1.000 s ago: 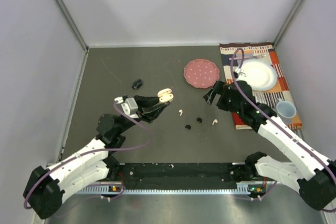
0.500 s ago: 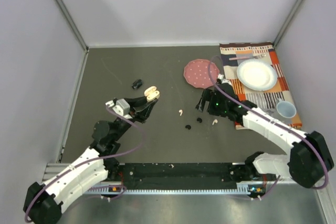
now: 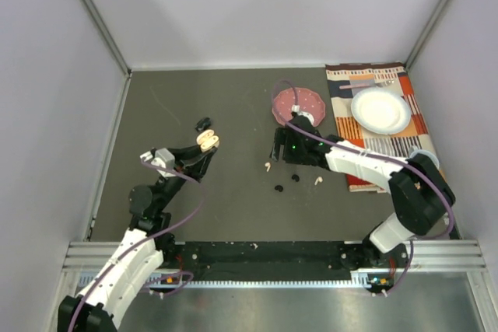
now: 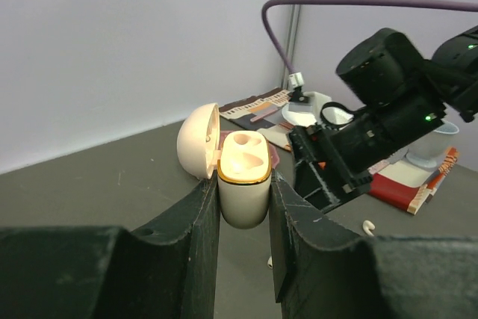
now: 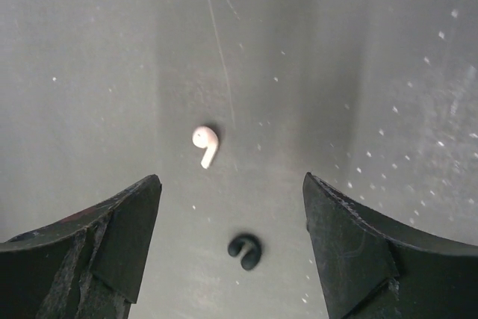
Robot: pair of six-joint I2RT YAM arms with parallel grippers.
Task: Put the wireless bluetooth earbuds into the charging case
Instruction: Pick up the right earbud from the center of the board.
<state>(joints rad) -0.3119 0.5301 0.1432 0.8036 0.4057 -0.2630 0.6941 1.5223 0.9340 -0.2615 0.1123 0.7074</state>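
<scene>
My left gripper (image 3: 205, 144) is shut on a white charging case (image 4: 244, 177) with a gold rim, its lid (image 4: 197, 140) swung open. It holds the case (image 3: 207, 141) above the table at centre left. My right gripper (image 3: 278, 148) is open and empty, hovering over the table. Between its fingers, the right wrist view shows a white earbud (image 5: 205, 144) and a black earbud (image 5: 244, 250) lying below. From above, two white earbuds (image 3: 267, 166) (image 3: 317, 180) and two black earbuds (image 3: 278, 188) (image 3: 296, 178) lie loose on the table.
A small black object (image 3: 204, 123) lies beyond the held case. A pink disc (image 3: 303, 103) is partly hidden behind the right arm. A patterned mat (image 3: 408, 141) at the right holds a white plate (image 3: 381, 110) and a cup.
My left gripper has carried the open case to the left. My right gripper has swung left from beside the mat to over the white and black earbuds.
</scene>
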